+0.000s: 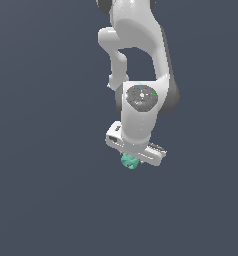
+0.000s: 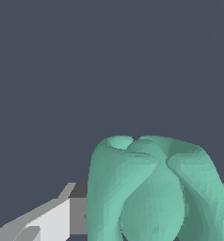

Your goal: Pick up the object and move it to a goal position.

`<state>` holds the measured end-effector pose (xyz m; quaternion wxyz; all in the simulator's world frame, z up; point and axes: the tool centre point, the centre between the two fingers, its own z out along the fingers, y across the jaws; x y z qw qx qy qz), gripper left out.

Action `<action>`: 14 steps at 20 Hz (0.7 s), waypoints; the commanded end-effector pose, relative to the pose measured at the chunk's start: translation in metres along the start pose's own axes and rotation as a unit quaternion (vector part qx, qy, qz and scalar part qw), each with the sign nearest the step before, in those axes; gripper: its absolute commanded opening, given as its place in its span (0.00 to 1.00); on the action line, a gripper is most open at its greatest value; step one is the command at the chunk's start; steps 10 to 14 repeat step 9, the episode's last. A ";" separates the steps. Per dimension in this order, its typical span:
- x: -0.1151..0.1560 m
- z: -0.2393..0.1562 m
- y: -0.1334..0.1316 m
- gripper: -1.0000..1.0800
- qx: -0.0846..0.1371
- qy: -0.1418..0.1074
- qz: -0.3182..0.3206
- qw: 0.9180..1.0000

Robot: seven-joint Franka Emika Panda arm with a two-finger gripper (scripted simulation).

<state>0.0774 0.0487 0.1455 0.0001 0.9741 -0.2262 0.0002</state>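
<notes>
The object (image 1: 130, 161) is a small teal-green lumpy thing sitting just under the white hand of my gripper (image 1: 133, 156) in the exterior view. Up close in the wrist view, the object (image 2: 154, 188) fills the space between the jaws. One white and grey finger (image 2: 50, 220) presses against its side, and only a sliver of the other finger shows at the picture's edge. My gripper (image 2: 156, 223) is shut on the object. The fingertips themselves are hidden behind it.
The white arm (image 1: 136, 60) comes down from the top of the exterior view. Everything around it is a plain dark grey-blue surface with no other objects or edges showing.
</notes>
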 end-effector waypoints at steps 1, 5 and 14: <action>0.004 -0.003 -0.006 0.00 0.000 0.000 0.000 1.000; 0.008 -0.006 -0.011 0.00 0.000 0.000 0.000 1.000; 0.009 -0.007 -0.012 0.00 0.000 0.000 0.000 1.000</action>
